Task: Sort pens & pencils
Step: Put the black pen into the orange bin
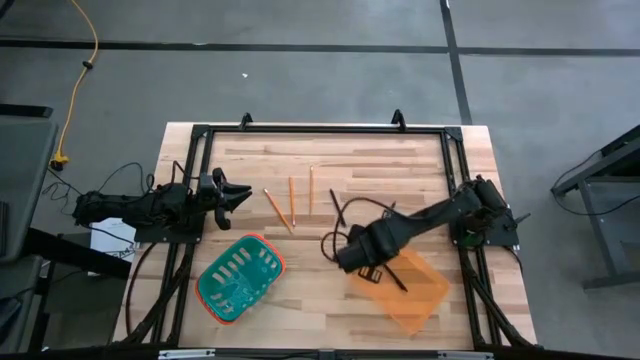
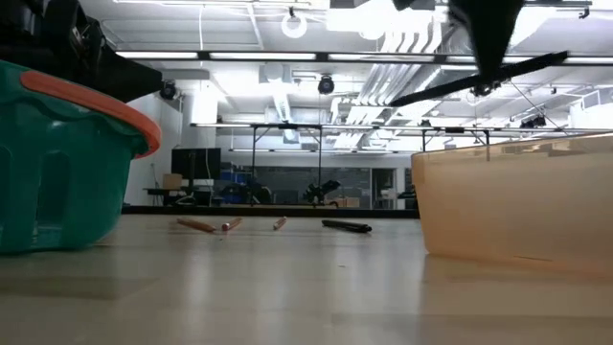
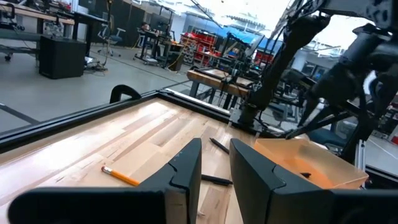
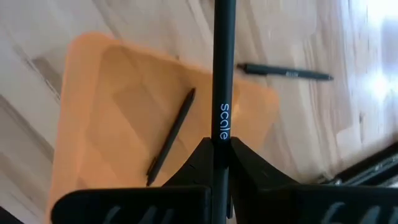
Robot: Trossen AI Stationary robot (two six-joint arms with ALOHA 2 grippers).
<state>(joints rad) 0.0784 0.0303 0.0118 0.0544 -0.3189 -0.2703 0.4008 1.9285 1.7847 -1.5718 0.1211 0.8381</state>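
Three orange-yellow pencils (image 1: pixel 292 203) lie flat and side by side on the table's middle, right of my open left gripper (image 1: pixel 236 195). Two black pens lie on the wood right of them. The left wrist view shows two pens on the table (image 3: pixel 217 145) (image 3: pixel 216 180). Another pen (image 4: pixel 171 137) lies flat inside the orange tray (image 1: pixel 415 300). My right gripper (image 4: pixel 221 146) hangs over the tray's left corner, shut on a black pen (image 2: pixel 479 81). My right gripper pinches the black pen's barrel between its two fingers, just below the printed word (image 4: pixel 222 124). The fingers point down from above and lie across the pen. The pen is lifted clear and roughly level, over the orange tray (image 4: pixel 124 106).
A green basket with an orange rim (image 1: pixel 240 278) stands near the table's near edge, left of the tray. A black frame (image 1: pixel 320 130) runs round the tabletop. Dark cable (image 1: pixel 330 245) loops beside the right gripper. Bare wood lies between the basket and the tray.
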